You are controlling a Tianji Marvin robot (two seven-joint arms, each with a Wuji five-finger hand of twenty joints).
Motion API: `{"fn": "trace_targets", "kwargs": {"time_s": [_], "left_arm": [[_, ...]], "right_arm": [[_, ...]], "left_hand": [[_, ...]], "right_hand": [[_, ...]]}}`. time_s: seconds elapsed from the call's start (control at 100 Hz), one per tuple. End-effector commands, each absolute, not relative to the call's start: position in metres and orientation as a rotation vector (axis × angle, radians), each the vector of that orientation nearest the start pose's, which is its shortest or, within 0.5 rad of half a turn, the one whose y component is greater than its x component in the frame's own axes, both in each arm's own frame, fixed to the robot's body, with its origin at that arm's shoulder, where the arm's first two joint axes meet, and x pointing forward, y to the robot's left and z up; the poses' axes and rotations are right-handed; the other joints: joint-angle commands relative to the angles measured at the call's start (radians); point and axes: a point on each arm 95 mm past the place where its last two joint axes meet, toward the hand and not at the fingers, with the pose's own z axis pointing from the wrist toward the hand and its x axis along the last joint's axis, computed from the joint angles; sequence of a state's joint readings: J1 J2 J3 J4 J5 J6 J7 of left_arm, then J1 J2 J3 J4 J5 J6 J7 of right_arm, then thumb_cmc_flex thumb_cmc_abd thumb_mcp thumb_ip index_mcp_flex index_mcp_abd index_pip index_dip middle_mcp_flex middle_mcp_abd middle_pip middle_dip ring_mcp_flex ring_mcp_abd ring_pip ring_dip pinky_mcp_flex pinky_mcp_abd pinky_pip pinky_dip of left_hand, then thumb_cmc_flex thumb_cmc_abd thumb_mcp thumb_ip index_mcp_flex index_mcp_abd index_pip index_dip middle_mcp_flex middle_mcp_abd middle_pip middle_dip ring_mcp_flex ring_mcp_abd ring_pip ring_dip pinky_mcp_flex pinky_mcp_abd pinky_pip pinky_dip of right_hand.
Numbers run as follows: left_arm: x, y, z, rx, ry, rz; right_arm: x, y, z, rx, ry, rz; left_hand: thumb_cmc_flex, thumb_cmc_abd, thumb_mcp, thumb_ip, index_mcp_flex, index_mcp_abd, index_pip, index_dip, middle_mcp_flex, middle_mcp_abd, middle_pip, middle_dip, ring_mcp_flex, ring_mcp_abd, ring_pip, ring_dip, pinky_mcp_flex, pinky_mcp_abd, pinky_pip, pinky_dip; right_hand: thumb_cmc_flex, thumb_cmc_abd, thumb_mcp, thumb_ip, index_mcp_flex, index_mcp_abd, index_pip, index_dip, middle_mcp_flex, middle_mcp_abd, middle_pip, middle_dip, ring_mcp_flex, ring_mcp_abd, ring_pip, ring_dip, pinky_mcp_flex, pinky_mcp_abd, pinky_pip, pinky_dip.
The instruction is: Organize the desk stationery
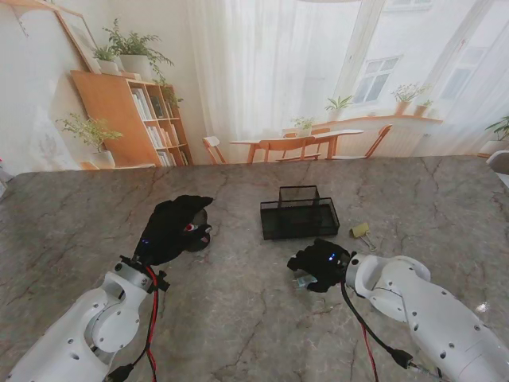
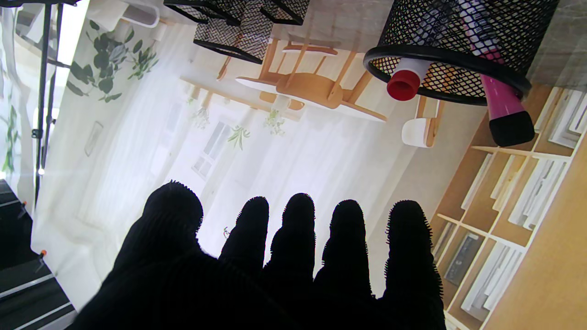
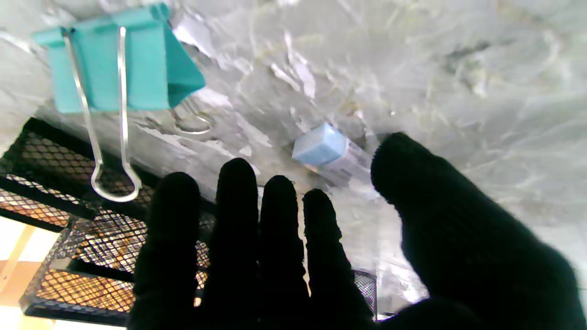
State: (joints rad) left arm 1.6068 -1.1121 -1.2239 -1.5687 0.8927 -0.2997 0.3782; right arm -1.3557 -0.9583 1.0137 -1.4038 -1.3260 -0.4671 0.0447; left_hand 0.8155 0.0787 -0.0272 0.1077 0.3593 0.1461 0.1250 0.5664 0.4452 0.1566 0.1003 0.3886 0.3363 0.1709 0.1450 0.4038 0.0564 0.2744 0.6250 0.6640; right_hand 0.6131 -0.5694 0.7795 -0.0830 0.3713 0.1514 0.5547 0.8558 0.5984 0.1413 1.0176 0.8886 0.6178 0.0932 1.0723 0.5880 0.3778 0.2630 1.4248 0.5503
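Item: blue-capped tube [image 3: 332, 153], centre of right wrist frame, on table [image 1: 238, 318] just off my right hand [image 1: 320, 265] fingertips; hand spread, holding nothing. Mesh tray [image 1: 300, 216] mid-frame in stand view. Left hand [image 1: 173, 227] spread, empty. Risk: tube prob. rolls away when nudged; yellow binder clip [image 3: 124, 57] nearby may snag.

Marble table [image 1: 238, 318], bookshelf [image 1: 131, 119] left, sheer-curtained windows [image 1: 382, 76].

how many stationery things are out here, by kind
mesh desk tray: 1
round mesh pen cup: 1
markers in that cup, red-capped and pink: 2
binder clip, yellow: 1
small blue-capped item: 1
total: 6
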Motion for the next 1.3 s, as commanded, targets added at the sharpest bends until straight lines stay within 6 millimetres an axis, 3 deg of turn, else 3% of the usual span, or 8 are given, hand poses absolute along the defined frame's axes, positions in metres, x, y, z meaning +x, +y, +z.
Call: {"fn": "trace_targets", "kwargs": {"time_s": [0.0,0.04,0.13,0.25,0.46,0.97,1.04,1.29], "left_arm": [[0.380,-0.012,-0.312,-1.040,1.247,-1.957],[0.380,-0.012,-0.312,-1.041,1.246,-1.956],[0.380,-0.011,-0.312,-1.039,1.245,-1.954],[0.380,-0.010,-0.312,-1.035,1.242,-1.953],[0.379,-0.009,-0.311,-1.033,1.235,-1.949],[0.378,-0.007,-0.311,-1.032,1.227,-1.944],[0.378,-0.007,-0.311,-1.031,1.225,-1.944],[0.377,-0.006,-0.310,-1.031,1.219,-1.945]], "right_arm": [[0.404,-0.011,-0.381,0.594,2.278,1.200],[0.404,-0.010,-0.381,0.589,2.281,1.205],[0.404,-0.010,-0.383,0.571,2.288,1.219],[0.404,-0.009,-0.385,0.557,2.295,1.229],[0.402,-0.010,-0.386,0.565,2.291,1.240],[0.393,-0.008,-0.386,0.634,2.241,1.302],[0.393,-0.008,-0.387,0.640,2.239,1.306],[0.391,-0.007,-0.388,0.666,2.241,1.311]], "left_hand": [[0.036,0.063,-0.018,-0.158,0.020,-0.005,0.010,0.016,0.013,-0.019,-0.001,0.007,0.021,-0.017,0.016,0.011,-0.011,-0.001,0.008,-0.011],[0.036,0.063,-0.019,-0.158,0.021,-0.004,0.010,0.016,0.013,-0.019,-0.001,0.007,0.020,-0.017,0.016,0.011,-0.011,0.002,0.008,-0.011],[0.037,0.062,-0.018,-0.158,0.021,-0.004,0.010,0.016,0.014,-0.018,-0.001,0.008,0.021,-0.017,0.016,0.011,-0.012,0.000,0.008,-0.011],[0.037,0.062,-0.018,-0.158,0.022,-0.004,0.011,0.016,0.014,-0.017,-0.001,0.008,0.021,-0.017,0.016,0.011,-0.011,0.001,0.008,-0.011],[0.039,0.062,-0.018,-0.158,0.022,-0.005,0.010,0.017,0.014,-0.018,-0.001,0.008,0.021,-0.017,0.017,0.012,-0.013,0.000,0.008,-0.012],[0.043,0.062,-0.018,-0.158,0.025,-0.005,0.012,0.018,0.016,-0.019,0.000,0.008,0.022,-0.017,0.017,0.012,-0.016,0.001,0.004,-0.014],[0.045,0.062,-0.018,-0.158,0.025,-0.006,0.012,0.018,0.016,-0.021,-0.001,0.008,0.023,-0.017,0.017,0.012,-0.016,0.002,0.004,-0.014],[0.045,0.062,-0.019,-0.158,0.028,-0.007,0.013,0.019,0.015,-0.021,-0.001,0.008,0.024,-0.018,0.017,0.012,-0.017,0.000,0.002,-0.016]], "right_hand": [[0.018,-0.026,0.002,0.024,0.206,-0.081,0.076,0.027,0.020,0.013,0.010,0.003,0.012,0.013,-0.001,0.007,0.003,0.006,0.004,-0.006],[0.030,-0.040,0.005,0.000,0.240,-0.101,0.115,0.029,0.030,0.009,0.012,0.007,0.021,0.007,0.000,0.006,0.012,0.003,0.004,-0.007],[0.094,-0.133,0.006,-0.086,0.304,-0.206,0.378,-0.181,0.073,-0.019,0.026,0.012,0.053,-0.017,0.014,0.008,0.046,-0.011,0.007,-0.015],[0.108,-0.159,0.016,-0.096,0.411,-0.273,0.443,-0.255,0.123,-0.054,0.046,0.012,0.094,-0.042,0.029,0.010,0.089,-0.022,0.011,-0.020],[0.096,-0.197,0.048,-0.111,0.475,-0.261,0.466,-0.334,0.204,-0.098,0.067,0.004,0.165,-0.077,0.038,0.001,0.159,-0.034,0.013,-0.037],[0.064,-0.137,0.049,-0.069,0.331,-0.282,0.590,-0.195,0.043,-0.020,-0.001,-0.023,0.024,-0.003,-0.067,-0.029,0.026,-0.002,-0.035,-0.048],[0.064,-0.138,0.046,-0.069,0.309,-0.316,0.661,-0.126,0.023,-0.008,-0.024,-0.032,0.011,0.004,-0.089,-0.037,0.016,-0.001,-0.040,-0.047],[0.065,-0.133,0.058,-0.071,0.309,-0.385,0.824,0.002,0.033,-0.029,-0.048,-0.035,0.039,-0.007,-0.165,-0.072,0.039,-0.015,-0.056,-0.054]]}}
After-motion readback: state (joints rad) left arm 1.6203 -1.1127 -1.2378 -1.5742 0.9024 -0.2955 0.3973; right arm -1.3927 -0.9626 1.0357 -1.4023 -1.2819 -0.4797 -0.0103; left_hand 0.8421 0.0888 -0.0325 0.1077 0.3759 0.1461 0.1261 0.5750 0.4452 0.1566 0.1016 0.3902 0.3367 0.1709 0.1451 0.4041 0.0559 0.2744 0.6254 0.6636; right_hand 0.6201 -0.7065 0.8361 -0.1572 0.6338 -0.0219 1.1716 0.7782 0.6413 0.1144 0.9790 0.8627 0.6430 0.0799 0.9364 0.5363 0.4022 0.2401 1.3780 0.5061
